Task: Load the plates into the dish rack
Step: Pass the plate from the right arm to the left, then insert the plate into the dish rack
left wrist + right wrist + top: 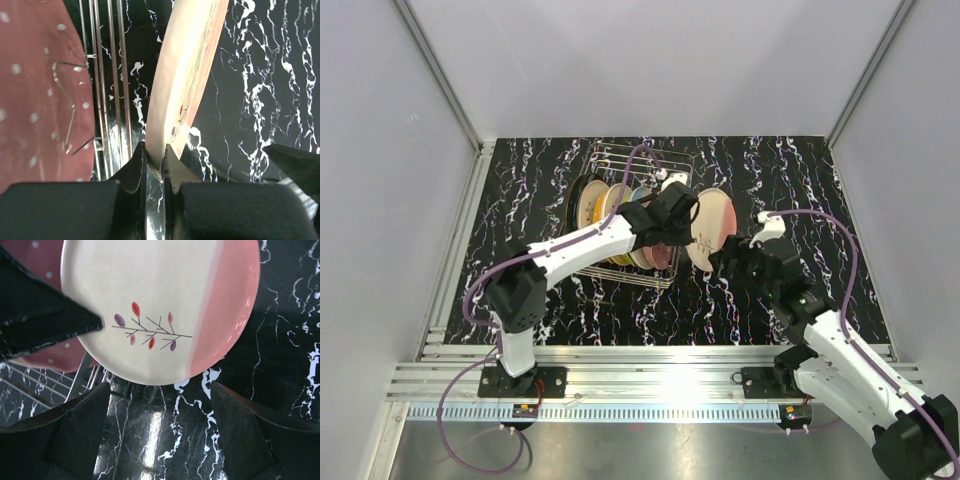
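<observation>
Plates [605, 205] are seen standing on edge in the dish rack [620, 152], which is set on the black marbled table [800, 200] nearer its far edge and a little left of the middle. A cream plate [712, 228] with a pink band and a small twig motif is held upright just beside the rack's right end, over the middle of the table. Its rim is pinched tight between the fingers of the left gripper [155, 162], with the plate shown edge-on in that wrist view. Whether its lower rim is resting on the table or on a rack wire cannot be told. A pink dotted plate [30, 100] is seen on the other side of the rack wires, already among the bars. The right gripper [160, 390] is moving slowly just to the right of the cream plate, facing its decorated side, jaws spread wide and nothing gripped; its fingers are kept clear of the plate's rim.
</observation>
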Available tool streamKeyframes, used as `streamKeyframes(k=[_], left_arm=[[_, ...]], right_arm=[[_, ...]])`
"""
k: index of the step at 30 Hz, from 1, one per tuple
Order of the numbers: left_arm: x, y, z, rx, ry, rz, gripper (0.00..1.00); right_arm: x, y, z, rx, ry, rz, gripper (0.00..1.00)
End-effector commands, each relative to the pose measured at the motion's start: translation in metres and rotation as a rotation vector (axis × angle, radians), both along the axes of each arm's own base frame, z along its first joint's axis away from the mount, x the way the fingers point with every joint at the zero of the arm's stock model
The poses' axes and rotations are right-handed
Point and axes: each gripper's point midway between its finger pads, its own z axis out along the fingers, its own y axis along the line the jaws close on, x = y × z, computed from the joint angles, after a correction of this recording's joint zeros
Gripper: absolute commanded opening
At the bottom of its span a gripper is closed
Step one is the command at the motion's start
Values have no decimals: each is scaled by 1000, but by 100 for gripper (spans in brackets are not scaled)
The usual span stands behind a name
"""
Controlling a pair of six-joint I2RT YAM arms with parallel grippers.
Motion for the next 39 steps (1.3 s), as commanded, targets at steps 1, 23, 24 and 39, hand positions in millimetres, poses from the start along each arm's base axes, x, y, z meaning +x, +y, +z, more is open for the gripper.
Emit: streamKeyframes(k=[1, 23, 24, 39], left_arm=[[11, -6, 114, -204, -216, -6, 0], [-25, 113, 226, 99, -506, 213, 0], [-25, 119, 229, 118, -520, 239, 0], [-37, 120, 185, 255, -395, 293, 0]], right_arm=[[16, -9, 33, -90, -109, -94, 89], [-5, -49, 28, -75, -101, -288, 89], [-5, -50, 24, -78, -94, -288, 89], [-11, -59, 25, -97, -105, -316, 92]])
